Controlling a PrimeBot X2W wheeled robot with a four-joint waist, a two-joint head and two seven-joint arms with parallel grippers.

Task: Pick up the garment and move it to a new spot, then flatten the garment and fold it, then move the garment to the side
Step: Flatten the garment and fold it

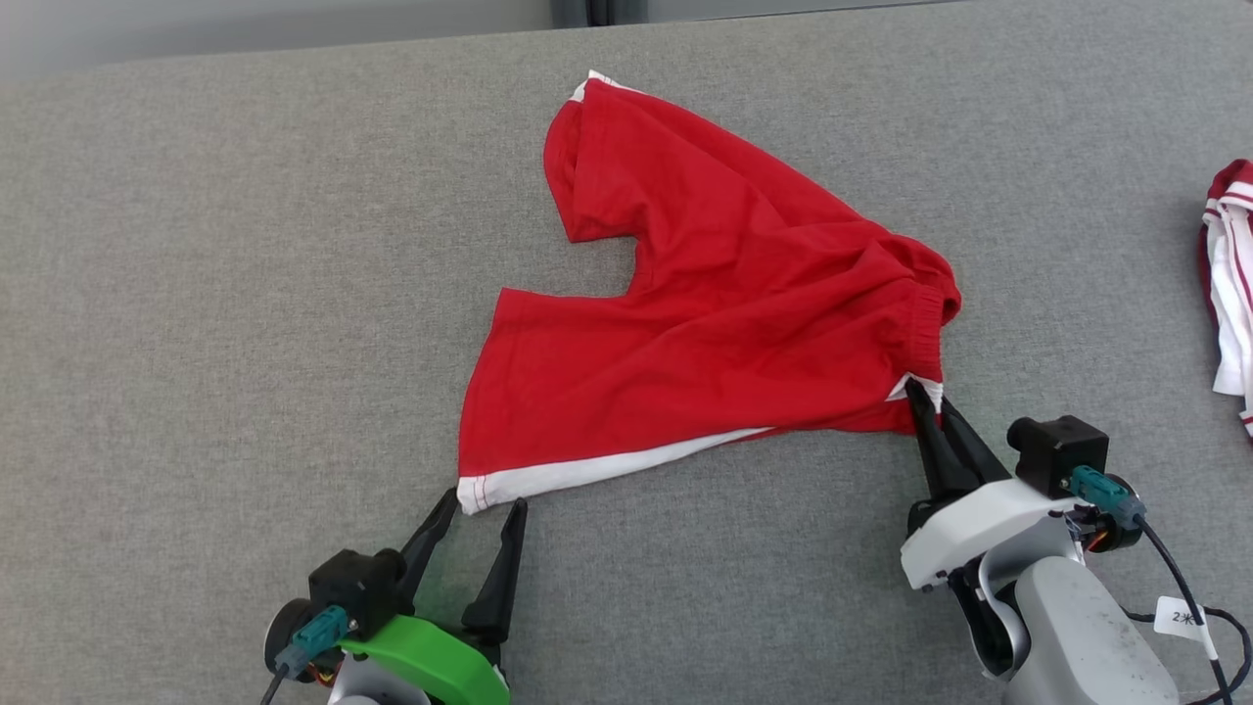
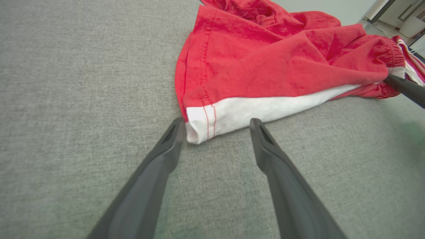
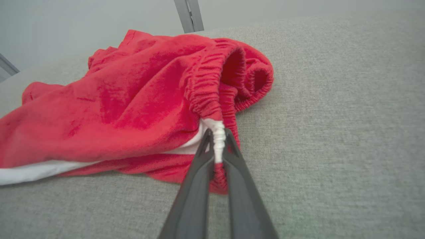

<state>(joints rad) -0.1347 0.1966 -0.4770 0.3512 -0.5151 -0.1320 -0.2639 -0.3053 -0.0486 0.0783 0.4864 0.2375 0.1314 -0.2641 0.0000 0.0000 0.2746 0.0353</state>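
A pair of red shorts [image 1: 705, 323] lies spread on the grey fabric-covered bench [image 1: 196, 294], around the middle and slightly to the right. The two legs point left, one toward the far edge and one toward the near side, and the bunched elastic waistband [image 3: 206, 89] is at the right. A white stripe [image 1: 607, 465] runs along the near edge of the shorts, from the near leg's hem to the waistband. The right hand [image 1: 920, 392] is at the near right end of the waistband with its two dark fingers [image 3: 196, 186] clenched together. They grasp the gathered white piece of the band and a bit of red cloth, and the fabric around the grip puckers upward. The left hand [image 1: 485, 504] is released, its fingers [image 2: 166, 149] spread wide and low over the bench on either side of the white hem corner [image 2: 196, 129] of the near leg. One fingertip is just beside that corner, though I cannot tell whether it touches; the other is apart from the cloth. At the far right edge of the bench, well apart from the shorts, lies a red and white striped garment [image 1: 1231, 294].
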